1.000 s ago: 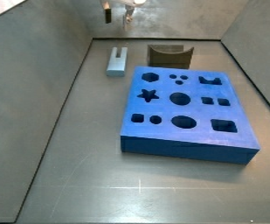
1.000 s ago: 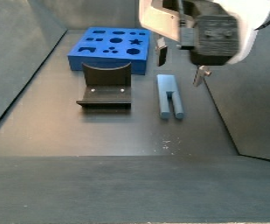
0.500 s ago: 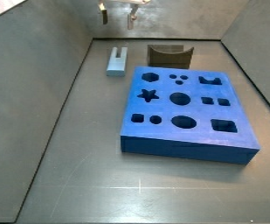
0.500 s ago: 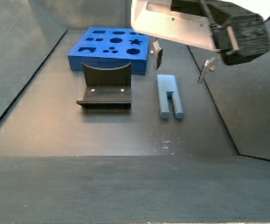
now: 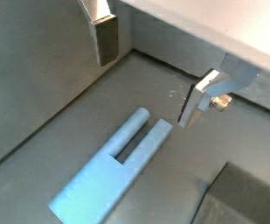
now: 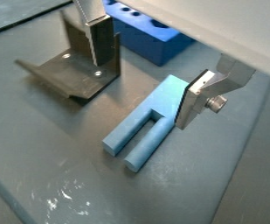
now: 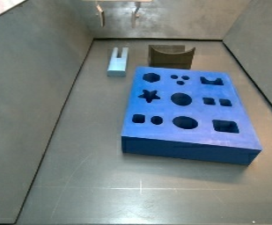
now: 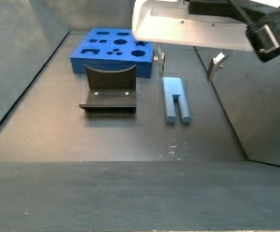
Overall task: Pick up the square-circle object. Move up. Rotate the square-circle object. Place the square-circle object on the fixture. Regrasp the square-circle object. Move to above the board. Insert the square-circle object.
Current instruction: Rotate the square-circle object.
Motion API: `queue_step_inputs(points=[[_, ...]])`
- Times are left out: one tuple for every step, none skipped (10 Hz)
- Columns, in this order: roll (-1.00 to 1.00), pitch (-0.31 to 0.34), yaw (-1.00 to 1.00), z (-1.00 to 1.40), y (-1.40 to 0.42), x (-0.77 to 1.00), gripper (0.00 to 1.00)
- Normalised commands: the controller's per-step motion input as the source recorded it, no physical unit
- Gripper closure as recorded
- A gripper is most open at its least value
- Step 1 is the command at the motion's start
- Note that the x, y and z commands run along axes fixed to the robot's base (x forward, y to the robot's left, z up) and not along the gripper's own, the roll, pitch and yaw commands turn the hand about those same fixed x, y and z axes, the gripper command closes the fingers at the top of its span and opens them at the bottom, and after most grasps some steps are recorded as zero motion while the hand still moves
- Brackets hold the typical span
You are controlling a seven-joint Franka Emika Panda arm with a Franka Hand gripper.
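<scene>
Nothing done yet: square-circle object point(image 6: 148, 132) flat on floor beside fixture point(image 6: 69, 72), ungrasped. Gripper point(image 6: 143, 73) above it, fingers apart, empty. Pick, rotate, regrasp, insert into board point(image 7: 185, 112) all remaining.

The two-finger silver gripper point(image 5: 148, 70) hangs above the dark floor near its far edge, its jaws spread wide with nothing between them. In both wrist views the flat silver finger plates point(image 6: 93, 42) with dark pads point down, well apart. In a side view the white wrist housing point(image 8: 203, 27) sits tilted above them.
</scene>
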Motion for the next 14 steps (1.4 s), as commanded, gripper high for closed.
queue_step_inputs(points=[[0.00,0.008,0.45,-0.04,0.00,0.03,0.00],[0.00,0.008,0.30,-0.04,0.00,0.03,0.00],[0.00,0.000,0.00,-1.00,0.00,0.00,0.00],[0.00,-0.010,-0.05,-1.00,0.00,0.01,0.00],[0.01,-0.029,-0.05,-1.00,0.00,0.02,0.00],[0.01,-0.032,-0.04,-1.00,0.01,0.02,0.00],[0.01,-0.031,-0.04,-1.00,0.01,0.02,0.00],[0.00,-0.030,-0.03,-1.00,0.01,0.03,0.00],[0.00,-0.025,-0.02,-1.00,0.01,0.04,0.00],[0.00,-0.028,-0.02,-0.85,0.01,0.05,0.00],[0.00,-0.026,-0.02,-0.76,0.01,0.05,0.00],[0.00,-0.030,-0.02,-0.58,0.01,0.04,0.00],[0.00,-0.036,-0.02,-0.41,0.01,0.04,0.00],[0.00,-0.037,-0.02,-0.28,0.01,0.03,0.00]])
